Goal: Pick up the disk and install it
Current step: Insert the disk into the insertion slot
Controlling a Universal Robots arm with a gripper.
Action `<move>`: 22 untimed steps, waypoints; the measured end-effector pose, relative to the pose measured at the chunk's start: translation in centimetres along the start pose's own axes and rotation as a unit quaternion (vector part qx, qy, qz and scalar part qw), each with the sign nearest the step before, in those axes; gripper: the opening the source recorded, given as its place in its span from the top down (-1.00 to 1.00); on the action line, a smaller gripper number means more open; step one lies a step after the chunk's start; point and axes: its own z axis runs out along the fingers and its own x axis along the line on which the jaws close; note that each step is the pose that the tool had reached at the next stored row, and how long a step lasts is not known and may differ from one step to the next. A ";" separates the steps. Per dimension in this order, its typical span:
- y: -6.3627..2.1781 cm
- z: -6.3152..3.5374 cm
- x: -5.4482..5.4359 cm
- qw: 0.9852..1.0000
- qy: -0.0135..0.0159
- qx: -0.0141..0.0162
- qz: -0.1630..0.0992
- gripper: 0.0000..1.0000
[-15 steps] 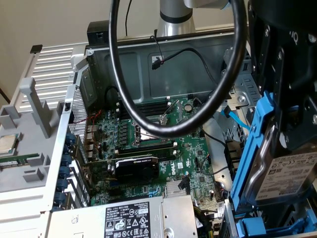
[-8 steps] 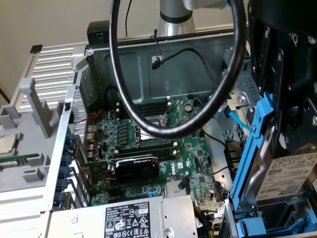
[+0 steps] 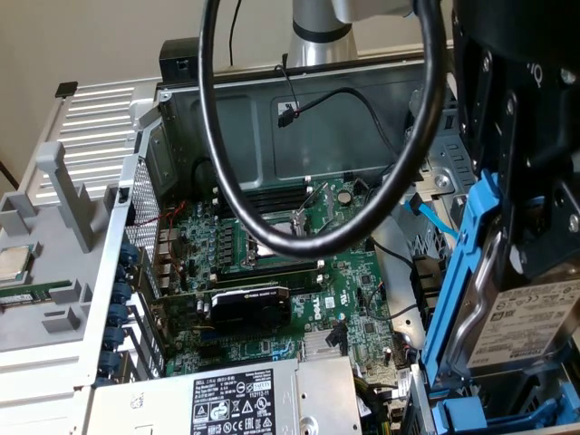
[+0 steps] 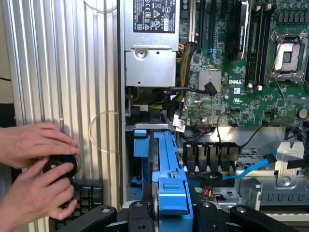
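The disk (image 3: 533,319), a silver drive with a white printed label clipped in a blue plastic frame (image 3: 464,263), hangs upright at the exterior view's right, over the corner of the open computer case. My black gripper (image 3: 536,258) is shut on it from above. In the wrist view the blue frame (image 4: 169,179) runs edge-on between my two fingers (image 4: 139,215), with the gripper (image 4: 171,213) closed around it. Just below the disk lies a blue plastic drive bay (image 3: 485,419), whose blue bracket (image 4: 140,144) shows beside the frame.
The green motherboard (image 3: 299,272) fills the case, with a black graphics card (image 3: 249,304) and a grey power-supply box (image 3: 240,399). A thick black cable loop (image 3: 217,163) hangs in front. A small processor chip (image 3: 11,263) rests on the grey panel. A person's hands (image 4: 34,174) hold a black round part.
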 end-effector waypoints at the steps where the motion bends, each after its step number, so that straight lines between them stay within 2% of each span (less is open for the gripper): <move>1: 0.00 0.02 0.0 1.000 0.000 0.000 0.000 0.26; 22: 0.12 0.47 0.0 1.000 0.000 0.000 0.000 0.26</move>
